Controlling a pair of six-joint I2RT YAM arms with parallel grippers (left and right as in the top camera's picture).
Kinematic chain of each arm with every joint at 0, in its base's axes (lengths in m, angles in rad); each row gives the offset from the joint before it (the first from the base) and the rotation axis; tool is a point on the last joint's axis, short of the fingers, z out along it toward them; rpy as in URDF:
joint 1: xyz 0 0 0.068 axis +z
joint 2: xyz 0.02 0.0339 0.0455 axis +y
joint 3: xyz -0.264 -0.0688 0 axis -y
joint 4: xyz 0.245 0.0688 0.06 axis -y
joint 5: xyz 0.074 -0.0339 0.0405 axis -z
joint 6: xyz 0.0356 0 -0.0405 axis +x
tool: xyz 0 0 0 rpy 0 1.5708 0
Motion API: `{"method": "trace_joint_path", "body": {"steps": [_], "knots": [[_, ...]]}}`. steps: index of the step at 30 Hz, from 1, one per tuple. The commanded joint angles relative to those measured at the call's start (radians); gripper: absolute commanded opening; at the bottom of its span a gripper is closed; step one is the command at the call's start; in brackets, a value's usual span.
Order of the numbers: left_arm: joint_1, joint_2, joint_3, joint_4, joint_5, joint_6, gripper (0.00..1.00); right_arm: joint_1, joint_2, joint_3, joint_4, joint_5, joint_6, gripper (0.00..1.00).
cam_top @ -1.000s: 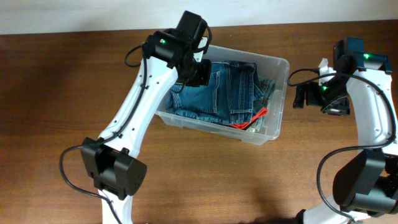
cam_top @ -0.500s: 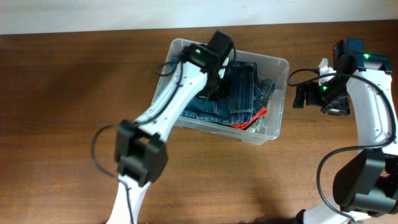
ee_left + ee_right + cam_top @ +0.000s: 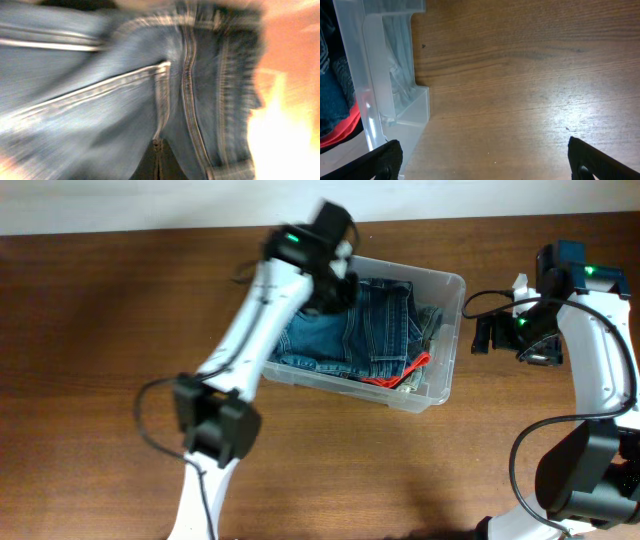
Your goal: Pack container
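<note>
Container (image 3: 441, 376) sits near the tabletop's (image 3: 90, 380) far edge, right of centre. It holds folded jeans (image 3: 370, 330) and a red item (image 3: 398, 374). Left gripper (image 3: 333, 283) is over its far-left corner, clenched; the wrist view is blurred, and it seems to grip nothing. Right gripper (image 3: 482, 162) is released wide, just beside the container's right wall.

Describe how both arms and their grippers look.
Both arms have white tubular links, black joint housings, a small green light and looping black cables. The left arm ends in the left gripper, which is black but blurred. The right arm has a blue-topped block by its wrist. The right gripper has black fingers.
</note>
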Motion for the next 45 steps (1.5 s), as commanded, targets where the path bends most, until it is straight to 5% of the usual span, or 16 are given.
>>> {"method": "trace_joint_path", "body": {"steps": [1, 7, 12, 13, 14, 15, 19, 36, 37, 39, 40, 41, 42, 45], "knots": [[0.087, -0.262, 0.071, -0.098, -0.079, -0.006, 0.0, 0.005, -0.019, 0.016, 0.0, 0.008, 0.001, 0.98], [0.177, -0.524, 0.07, -0.303, -0.406, -0.023, 0.0, 0.005, -0.019, 0.016, 0.0, 0.008, 0.001, 0.98], [0.295, -0.699, 0.036, -0.302, -0.46, -0.006, 0.09, 0.005, -0.019, 0.016, 0.0, 0.008, 0.001, 0.98], [0.333, -0.73, 0.03, -0.302, -0.459, -0.006, 0.24, 0.005, -0.019, 0.016, 0.0, 0.008, 0.001, 0.98], [0.346, -0.74, 0.03, -0.302, -0.459, -0.006, 0.87, 0.005, -0.019, 0.016, 0.0, 0.008, 0.001, 0.98], [0.363, -0.755, 0.03, -0.302, -0.459, -0.006, 1.0, 0.005, -0.019, 0.016, 0.0, 0.008, 0.001, 0.98], [0.383, -0.789, 0.025, -0.302, -0.439, -0.003, 1.0, 0.005, -0.019, 0.016, 0.0, 0.008, 0.001, 0.98], [0.382, -0.789, -0.038, -0.302, -0.327, 0.031, 1.0, 0.005, -0.019, 0.016, 0.0, 0.008, 0.001, 0.98], [0.382, -0.789, -0.08, -0.302, -0.286, 0.052, 0.91, 0.005, -0.019, 0.016, 0.0, 0.008, 0.001, 0.98], [0.38, -0.789, -0.162, -0.297, -0.262, 0.05, 0.57, 0.005, -0.019, 0.016, 0.0, 0.008, 0.001, 0.98], [0.38, -0.787, -0.228, -0.274, -0.262, 0.05, 0.29, 0.005, -0.019, 0.016, 0.0, 0.008, 0.001, 0.98], [0.38, -0.786, -0.284, -0.245, -0.262, 0.05, 0.12, 0.005, -0.019, 0.016, 0.0, 0.008, 0.001, 0.98], [0.38, -0.785, -0.337, -0.214, -0.262, 0.046, 0.01, 0.005, -0.019, 0.016, 0.0, 0.008, 0.001, 0.99], [0.377, -0.785, -0.637, 0.009, -0.173, 0.027, 0.01, 0.005, -0.019, 0.016, 0.0, 0.008, 0.001, 0.98]]}}
